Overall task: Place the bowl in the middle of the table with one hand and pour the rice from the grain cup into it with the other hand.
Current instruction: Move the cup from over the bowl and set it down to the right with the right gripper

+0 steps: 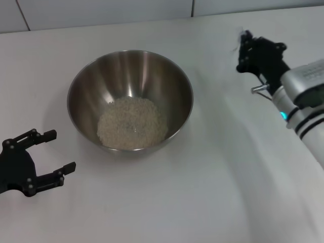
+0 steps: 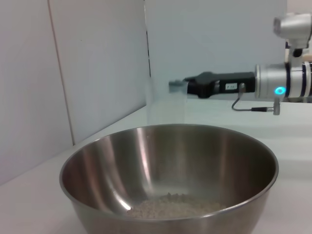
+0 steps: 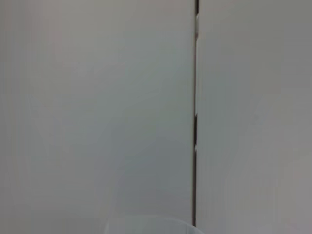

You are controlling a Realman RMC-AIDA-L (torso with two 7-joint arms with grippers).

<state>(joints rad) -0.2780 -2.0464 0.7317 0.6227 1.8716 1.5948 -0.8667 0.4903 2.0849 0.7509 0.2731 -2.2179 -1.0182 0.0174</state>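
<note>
The bowl (image 1: 130,99) stands upright near the middle of the desk (image 1: 202,202), and the rice (image 1: 132,123) lies as a loose heap on its floor, so by my judgement the pour is done and what remains is setting down the grain cup (image 2: 167,102) and withdrawing. The left end effector (image 1: 48,157) sits low on the robot's left, just beside the bowl but apart from its rim, fingers spread and holding nothing. The right end effector (image 1: 246,49) is on the robot's right, toward the far edge of the desk and well apart from the bowl; in the left wrist view its arm reaches in level, with the cup at its tip. The cup appears upright with its base at or just above the desk, though its clear wall is faint and contact cannot be confirmed. In the head view the cup is barely traceable against the white surface. The right end effector looks clenched on the cup near its rim, yet the fingers are not seen well enough to state that firmly. The governing relation: the cup lies beyond the bowl on the right arm's side, its long axis vertical, and the right arm alone is within reach of it. The right wrist view shows only a wall panel (image 3: 97,97) and a pale rim at the frame edge.
</note>
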